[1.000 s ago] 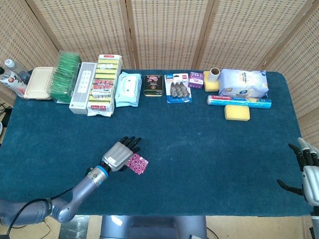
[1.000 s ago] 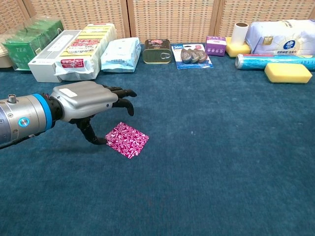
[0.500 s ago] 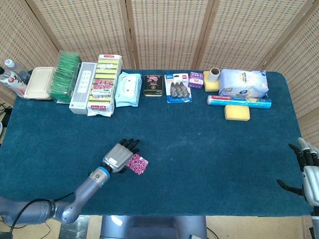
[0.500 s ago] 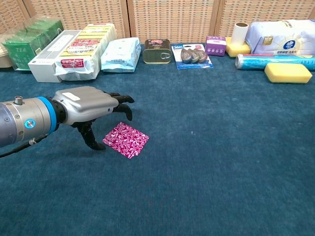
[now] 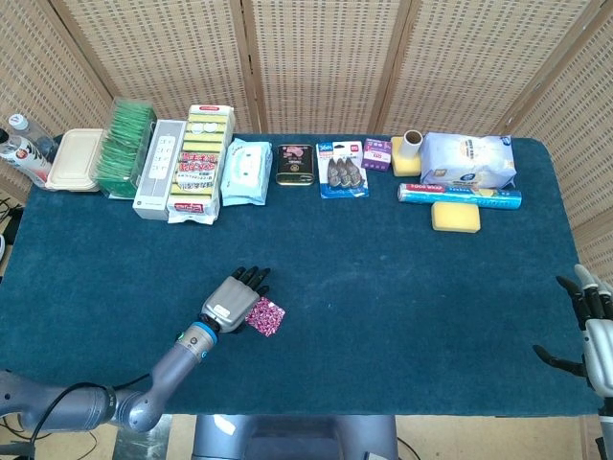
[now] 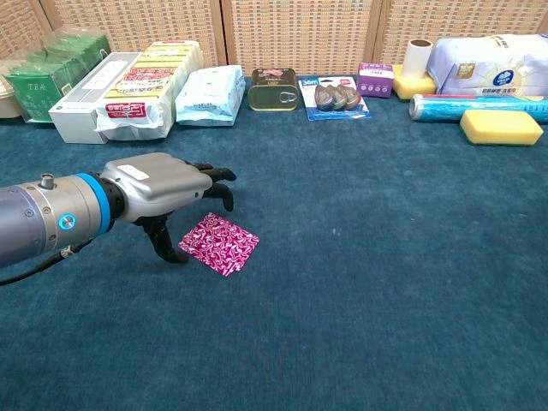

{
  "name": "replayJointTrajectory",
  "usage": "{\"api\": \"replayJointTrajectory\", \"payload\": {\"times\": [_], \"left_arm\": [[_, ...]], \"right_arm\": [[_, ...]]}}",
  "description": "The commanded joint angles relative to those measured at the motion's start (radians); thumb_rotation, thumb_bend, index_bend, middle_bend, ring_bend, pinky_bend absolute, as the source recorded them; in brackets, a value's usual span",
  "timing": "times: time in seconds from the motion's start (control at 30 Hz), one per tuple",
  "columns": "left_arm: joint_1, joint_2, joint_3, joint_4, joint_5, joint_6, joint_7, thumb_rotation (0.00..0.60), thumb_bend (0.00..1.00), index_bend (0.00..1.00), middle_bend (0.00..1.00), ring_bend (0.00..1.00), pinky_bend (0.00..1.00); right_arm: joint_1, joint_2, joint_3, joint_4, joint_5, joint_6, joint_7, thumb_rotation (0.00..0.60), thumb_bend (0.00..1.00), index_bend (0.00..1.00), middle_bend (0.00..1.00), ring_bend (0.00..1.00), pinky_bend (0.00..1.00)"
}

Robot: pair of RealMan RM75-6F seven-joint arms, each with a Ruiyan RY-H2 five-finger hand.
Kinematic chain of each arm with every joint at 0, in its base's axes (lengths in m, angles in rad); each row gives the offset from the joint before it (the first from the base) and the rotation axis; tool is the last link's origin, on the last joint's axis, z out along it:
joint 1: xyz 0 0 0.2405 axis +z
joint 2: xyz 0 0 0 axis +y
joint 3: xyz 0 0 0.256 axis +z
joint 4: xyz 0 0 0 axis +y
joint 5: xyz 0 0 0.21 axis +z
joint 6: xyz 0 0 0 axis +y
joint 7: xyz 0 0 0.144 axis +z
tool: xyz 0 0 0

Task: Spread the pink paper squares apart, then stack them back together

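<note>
On napped teal felt (image 6: 385, 282), the left robot hand (image 6: 163, 181) rests unclenched, thumb touching patterned pink paper squares (image 6: 219, 243).

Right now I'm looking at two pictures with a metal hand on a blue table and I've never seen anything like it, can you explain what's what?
This is a two-armed robot with human-like hands, steered remotely by a person. One picture comes from a camera on its head, looking down at the table; the other comes from its chest, lower and closer.

The left hand reaches over the blue cloth, fingers curled, its thumb tip down at the left corner of the pink paper. It is not clear that it grips the paper, which lies flat and looks like one neat pile. The right hand shows only in the head view, at the table's right edge, fingers apart and holding nothing.

Along the far edge sits a row of household goods, among them a tin, a yellow sponge and a box of tea. None is being touched.
</note>
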Motion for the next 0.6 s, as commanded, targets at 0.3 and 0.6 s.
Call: {"api": "replayJointTrajectory", "payload": {"times": [0.3,0.6], "left_arm": [[-0.004,-0.018,0.012,0.01,-0.001,0.021,0.013,0.6,0.21,0.18,0.0,0.03,0.11],[-0.008,-0.023,0.015,0.009,-0.016,0.03,0.024,0.6,0.21,0.23,0.0,0.03,0.11]], "right_arm": [[-0.001,0.002,0.001,-0.001,0.001,0.002,0.006,0.6,0.01,0.1,0.0,0.0,0.0],[-0.002,0.005,0.003,-0.001,0.002,0.002,0.015,0.6,0.01,0.1,0.0,0.0,0.0]]}}
